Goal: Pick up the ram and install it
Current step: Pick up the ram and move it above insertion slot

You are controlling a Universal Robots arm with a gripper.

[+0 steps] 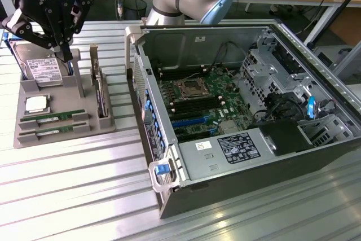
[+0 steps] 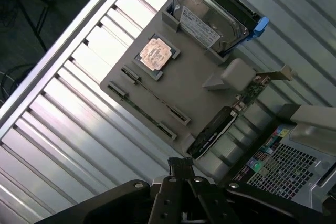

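Exterior view first: the gripper (image 1: pixel 66 55) hangs over the hard drive (image 1: pixel 42 69) end of the grey holder (image 1: pixel 84 105), at the exterior view's left. Its fingers are pressed together and carry nothing. The ram (image 1: pixel 53 115) lies in its slot on that holder with a second stick just beside it. Both are well apart from the open computer case (image 1: pixel 316 156) on the bench (image 1: pixel 84 196). The motherboard (image 1: pixel 197 97) memory slots look empty.

Wrist view now: the closed fingers (image 2: pixel 181 163) look down on the holder, where the ram (image 2: pixel 152 96) sits untouched. By my read, the pick-up hasn't begun and the whole install is left.
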